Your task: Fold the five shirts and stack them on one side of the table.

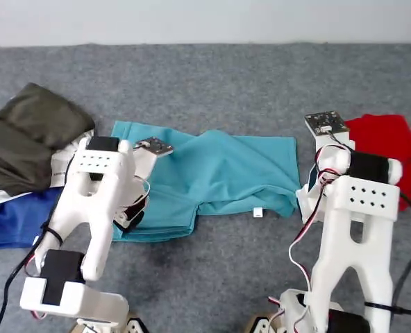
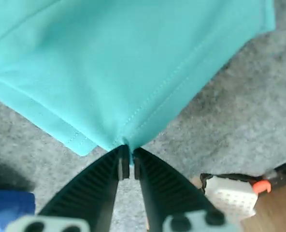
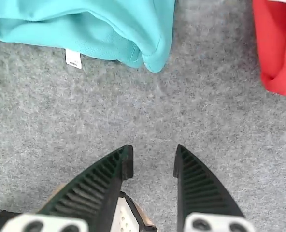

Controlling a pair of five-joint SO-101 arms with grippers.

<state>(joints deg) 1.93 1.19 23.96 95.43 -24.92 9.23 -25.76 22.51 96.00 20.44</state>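
Clamping teal shirt (image 2: pixel 133 72) hem: left jaws; right jaws parted, empty, near it.

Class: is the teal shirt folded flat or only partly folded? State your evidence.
Partly folded. The teal shirt lies wide and rumpled, one edge doubled over; the left gripper pinches its hem.

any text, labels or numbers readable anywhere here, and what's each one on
No text can be read.
White tag at the hem of the teal shirt: faint grey print, too small to read.
Circuit board on top of an arm in the high view: tiny markings, too blurred to read.
Nothing else carries legible words, numbers or signs.
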